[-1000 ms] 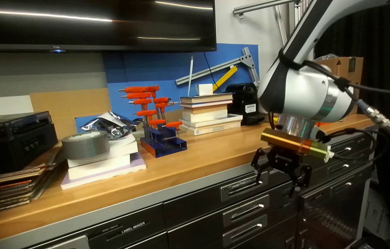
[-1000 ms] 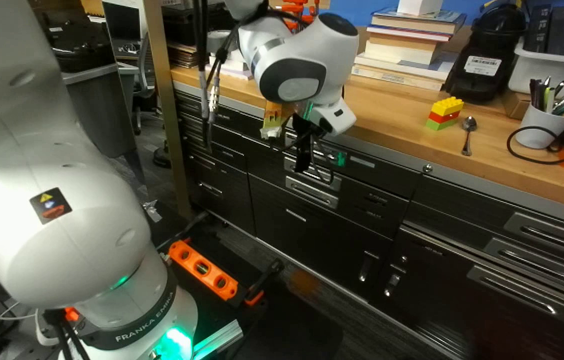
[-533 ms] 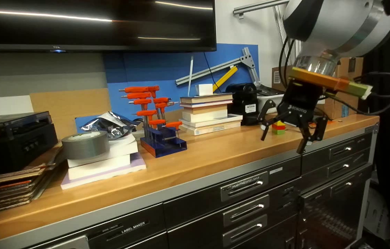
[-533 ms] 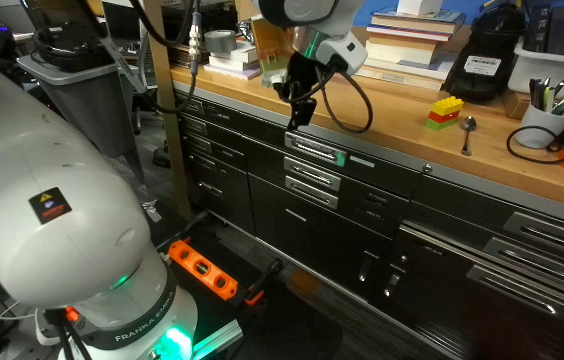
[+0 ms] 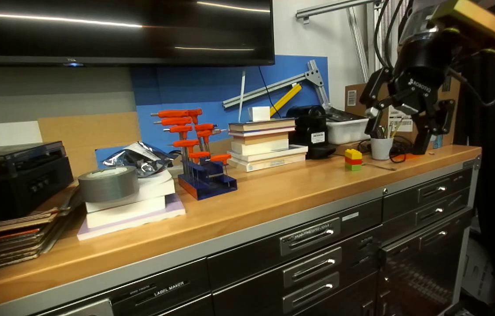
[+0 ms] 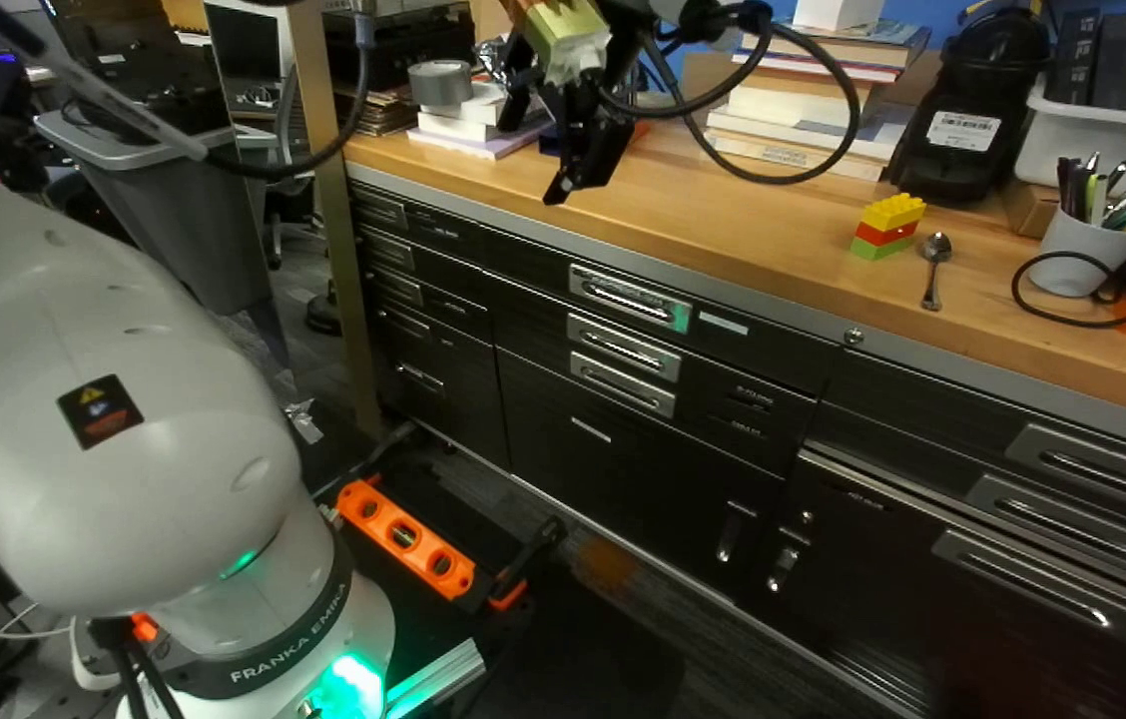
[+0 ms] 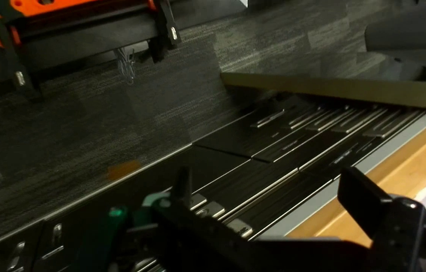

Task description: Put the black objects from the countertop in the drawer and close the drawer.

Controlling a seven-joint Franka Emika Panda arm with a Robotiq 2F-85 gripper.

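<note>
Plainly enough, the drawer (image 5: 247, 262) sat shut beneath the front edge of the worktop (image 5: 274, 193), about midway along, its long axis and its silver handle (image 5: 312, 238) running with that edge, its face turned to the room. I counted three such handles (image 5: 315, 268) there, one above another, and on the worktop one stack of toy bricks (image 6: 887, 230), one pen cup (image 6: 1087, 240) and one spoon (image 6: 933, 272), its bowl away from the front edge. A second earlier the gripper (image 5: 395, 139) had hung lower, in front of that edge; now it was higher than the worktop, jaws wide apart
</note>
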